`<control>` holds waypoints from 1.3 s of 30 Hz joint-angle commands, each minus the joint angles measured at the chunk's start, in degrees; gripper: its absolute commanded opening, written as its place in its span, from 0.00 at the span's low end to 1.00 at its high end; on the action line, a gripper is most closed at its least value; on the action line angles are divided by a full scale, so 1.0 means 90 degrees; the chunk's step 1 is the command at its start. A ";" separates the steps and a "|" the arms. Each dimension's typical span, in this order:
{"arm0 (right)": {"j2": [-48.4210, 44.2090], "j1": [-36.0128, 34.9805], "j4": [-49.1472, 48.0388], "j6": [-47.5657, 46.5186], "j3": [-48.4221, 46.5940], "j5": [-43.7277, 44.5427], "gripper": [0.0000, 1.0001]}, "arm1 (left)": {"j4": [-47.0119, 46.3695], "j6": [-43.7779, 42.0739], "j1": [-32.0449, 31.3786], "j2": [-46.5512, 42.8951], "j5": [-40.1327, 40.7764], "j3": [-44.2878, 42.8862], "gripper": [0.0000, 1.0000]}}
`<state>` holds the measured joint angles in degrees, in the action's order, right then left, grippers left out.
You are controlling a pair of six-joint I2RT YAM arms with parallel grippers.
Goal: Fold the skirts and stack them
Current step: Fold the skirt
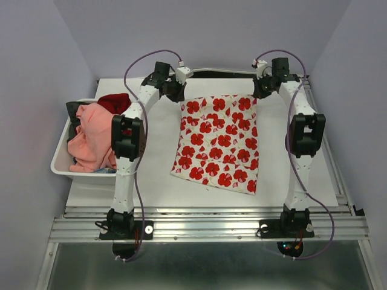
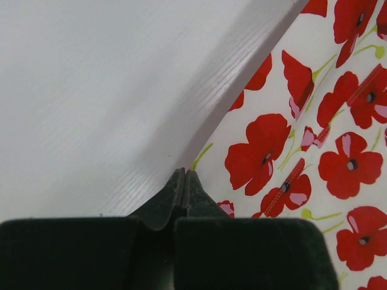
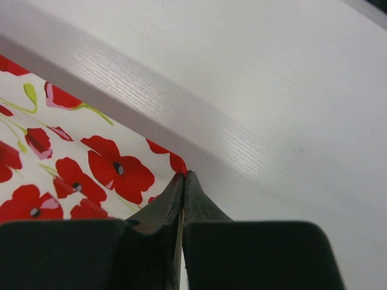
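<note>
The white skirt with red flower print (image 1: 217, 142) is spread out over the middle of the table, its far edge held up off the table. My left gripper (image 1: 176, 90) is at its far left corner and my right gripper (image 1: 261, 89) is at its far right corner. In the left wrist view the gripper (image 2: 184, 172) is shut at the skirt's (image 2: 314, 139) edge, which casts a wide shadow on the table. In the right wrist view the gripper (image 3: 183, 175) is shut with a thin strip of the skirt (image 3: 72, 175) between its jaws. The salmon-pink skirt (image 1: 91, 139) lies crumpled in a bin at the left.
A white bin (image 1: 60, 160) stands at the table's left edge and also holds dark red cloth (image 1: 115, 101) and other dark garments. The white table (image 1: 157, 163) ends at a metal rail in front. Grey walls stand close on three sides.
</note>
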<state>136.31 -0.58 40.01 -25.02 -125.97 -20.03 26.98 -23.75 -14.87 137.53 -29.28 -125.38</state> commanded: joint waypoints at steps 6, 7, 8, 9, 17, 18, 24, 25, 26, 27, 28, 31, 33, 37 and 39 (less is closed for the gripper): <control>-0.1414 0.0055 -0.0052 -0.0169 0.0011 -0.0020 0.01 | -0.0585 -0.0808 0.0305 -0.1832 -0.0613 0.0717 0.00; -0.1531 0.0055 -0.0022 -0.0199 0.0119 -0.0059 0.01 | -0.0576 -0.1002 0.0315 -0.1979 -0.0672 0.0883 0.00; -0.1774 0.0055 0.0065 -0.0276 0.0226 -0.0166 0.01 | -0.0557 -0.1101 0.0315 -0.2261 -0.0769 0.1175 0.00; -0.1892 0.0055 0.0134 -0.0316 0.0343 -0.0234 0.01 | -0.0528 -0.1189 0.0315 -0.2390 -0.0819 0.1332 0.00; -0.3289 -0.0063 0.0408 -0.0667 0.2458 -0.0723 0.01 | -0.0117 -0.2126 0.0305 -0.3718 -0.1083 0.3080 0.00; -0.3426 -0.0063 0.0398 -0.0706 0.2744 -0.0810 0.01 | -0.0175 -0.2214 0.0315 -0.3864 -0.1112 0.3565 0.00; -0.4519 -0.0473 0.0068 -0.0678 0.4881 -0.0850 0.01 | -0.0293 -0.2712 0.0305 -0.4899 -0.1103 0.5375 0.00; -0.4627 -0.0560 0.0018 -0.0668 0.5098 -0.0860 0.01 | -0.0322 -0.2742 0.0295 -0.4988 -0.1093 0.5589 0.00; -0.4715 -0.0638 -0.0021 -0.0648 0.5313 -0.0860 0.01 | -0.0371 -0.2762 0.0295 -0.5085 -0.1073 0.5988 0.00; -0.4851 -0.0639 -0.0128 -0.0619 0.5702 -0.0812 0.01 | -0.0468 -0.2771 0.0276 -0.5231 -0.1034 0.6195 0.00; -0.4891 -0.0706 -0.0197 -0.0590 0.5890 -0.0792 0.01 | -0.0546 -0.2772 0.0247 -0.5291 -0.0986 0.6613 0.00; -0.4931 -0.0824 -0.0684 -0.0522 0.6593 -0.0510 0.01 | -0.1111 -0.2655 0.0042 -0.5389 -0.0634 0.7356 0.00; -0.4824 -0.0824 -0.0938 -0.0502 0.6789 -0.0480 0.01 | -0.1287 -0.2548 -0.0027 -0.5331 -0.0469 0.7581 0.00; -0.4482 -0.0824 -0.1105 -0.0395 0.6927 -0.0411 0.01 | -0.1494 -0.2147 -0.0193 -0.5067 -0.0390 0.7759 0.00; -0.4452 -0.0824 -0.1154 -0.0355 0.6888 -0.0421 0.01 | -0.1581 -0.2049 -0.0232 -0.5028 -0.0390 0.7759 0.00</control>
<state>95.68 -8.29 35.09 -28.84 -63.81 -26.50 16.86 -44.51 -16.91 92.33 -34.96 -55.77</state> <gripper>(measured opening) 0.020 0.025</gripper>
